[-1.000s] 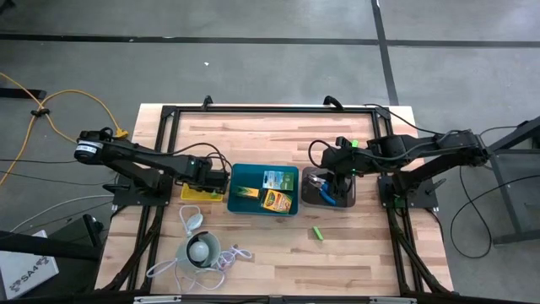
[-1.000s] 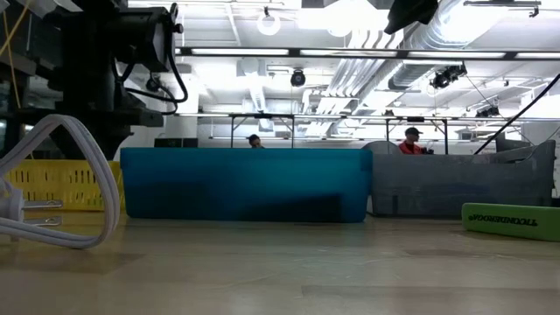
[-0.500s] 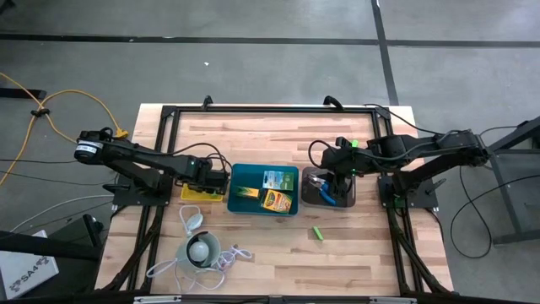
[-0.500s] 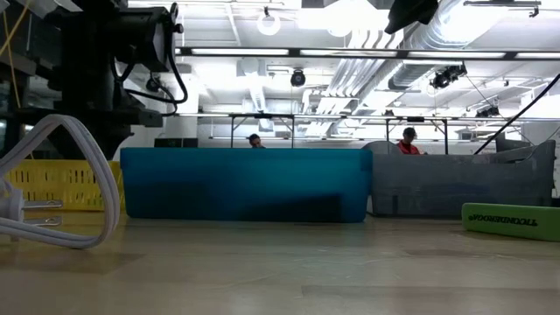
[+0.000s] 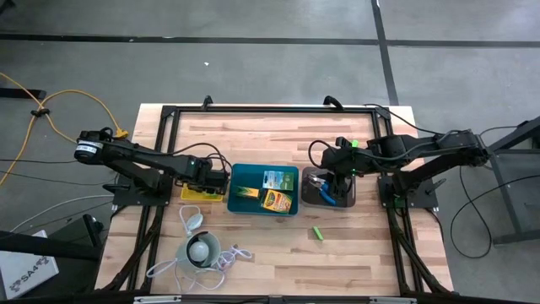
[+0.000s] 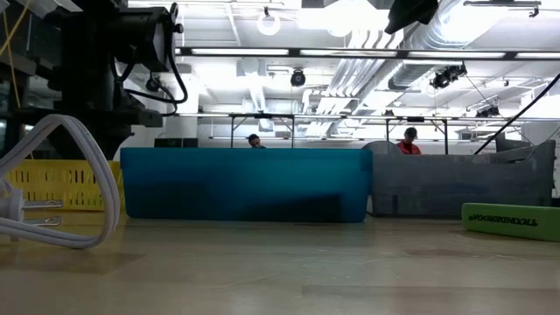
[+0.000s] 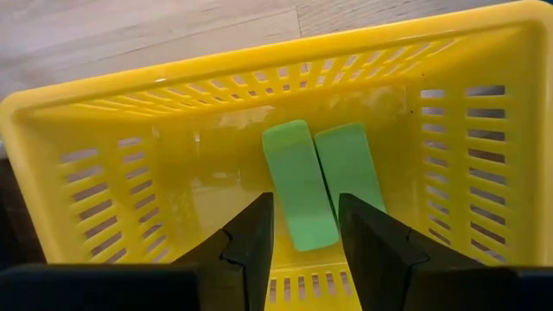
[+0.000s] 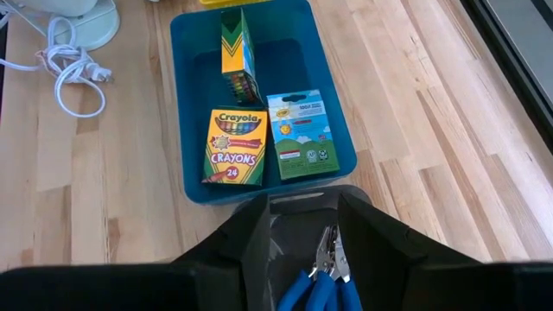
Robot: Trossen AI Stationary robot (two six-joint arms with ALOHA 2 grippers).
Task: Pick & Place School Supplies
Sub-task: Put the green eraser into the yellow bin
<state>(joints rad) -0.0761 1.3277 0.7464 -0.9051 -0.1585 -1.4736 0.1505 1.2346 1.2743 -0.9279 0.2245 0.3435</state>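
Nothing has shifted: left gripper (image 7: 301, 238) hangs jaws spread over two green blocks (image 7: 324, 177) in the yellow tray (image 7: 104, 173), right gripper (image 8: 302, 229) spread above pliers (image 8: 327, 272).

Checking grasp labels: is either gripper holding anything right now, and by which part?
Nothing is held. The left gripper stands open over the yellow tray; the right gripper is empty too.

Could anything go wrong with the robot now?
Maybe. The left end effector is open right above two green blocks in the yellow tray; lifting carelessly could bump the tray wall. One green block lies alone on the table and might be forgotten. The right end effector hangs over the blue-handled pliers in the grey tray and could snag them.
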